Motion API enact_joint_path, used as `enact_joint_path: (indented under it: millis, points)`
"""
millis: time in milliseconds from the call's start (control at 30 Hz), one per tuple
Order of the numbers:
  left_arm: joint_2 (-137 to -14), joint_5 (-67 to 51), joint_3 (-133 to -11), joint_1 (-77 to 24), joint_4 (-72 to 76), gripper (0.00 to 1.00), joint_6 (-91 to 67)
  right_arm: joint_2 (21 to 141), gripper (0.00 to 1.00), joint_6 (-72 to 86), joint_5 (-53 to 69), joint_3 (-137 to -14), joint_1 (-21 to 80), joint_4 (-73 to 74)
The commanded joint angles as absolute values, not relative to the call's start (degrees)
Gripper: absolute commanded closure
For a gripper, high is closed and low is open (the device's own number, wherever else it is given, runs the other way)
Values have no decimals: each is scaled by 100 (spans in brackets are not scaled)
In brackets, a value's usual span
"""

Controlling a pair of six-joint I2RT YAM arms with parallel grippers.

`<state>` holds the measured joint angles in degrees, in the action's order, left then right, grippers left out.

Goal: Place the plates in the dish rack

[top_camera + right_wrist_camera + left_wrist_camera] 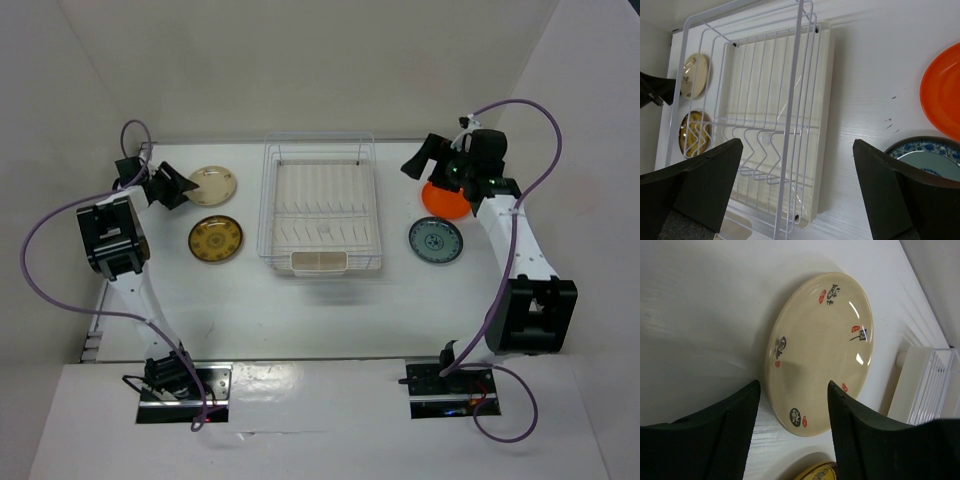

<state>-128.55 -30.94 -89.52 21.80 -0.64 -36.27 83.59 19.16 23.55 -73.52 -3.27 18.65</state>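
**Four plates lay on the table, flanking the rack**

The pale beige plate (212, 184) lay flat at the far left, glossy, with dark brush characters and small red seals around its face. Just in front of it sat the yellow plate (215, 239) with its brown pattern. On the right lay the blue-green plate (435, 240) with a dark blue pattern, and behind it the plain orange plate (445, 200), partly hidden under the right arm's wrist.

The dish rack (320, 205), white wire over a pale tray, stood in the middle of the table (320, 310) between the two pairs, its beige holder (320, 262) at the near end. All four plates were outside it.

The left gripper (794, 387) hung low over the beige plate's rim, jaws spread, one to either side of the edge, with no pinch visible. The right gripper (797, 145) was spread wide, holding nothing, near the orange plate.
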Motion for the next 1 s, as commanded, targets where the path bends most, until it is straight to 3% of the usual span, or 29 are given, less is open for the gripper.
enact_joint_path:
  millis: [0, 133, 367, 500, 767, 967]
  points:
    - [-13113, -3365, -9018, 2145, 17, 37, -3699, 8376, 0, 1837, 2355, -7559, -360, 1890]
    - [-13174, -3366, -9070, 2145, 18, 42, -3700, 8271, 0, 1837, 2286, -7506, -360, 1890]
    - [-13333, -3489, -9185, 2145, 210, 67, -3929, 8218, 0, 1837, 2232, -7453, -360, 1960]
    - [-13333, -3594, -9132, 2145, 562, 100, -3981, 8218, 0, 1837, 2232, -7305, -360, 2030]
    - [-12859, -3771, -8859, 2145, 1028, 100, -4034, 8832, 0, 2074, 1292, -7356, -360, 2021]
    - [-12323, -3587, -9403, 2145, 63, 100, -3429, 9272, 0, 2250, 1002, -7523, -413, 1890]
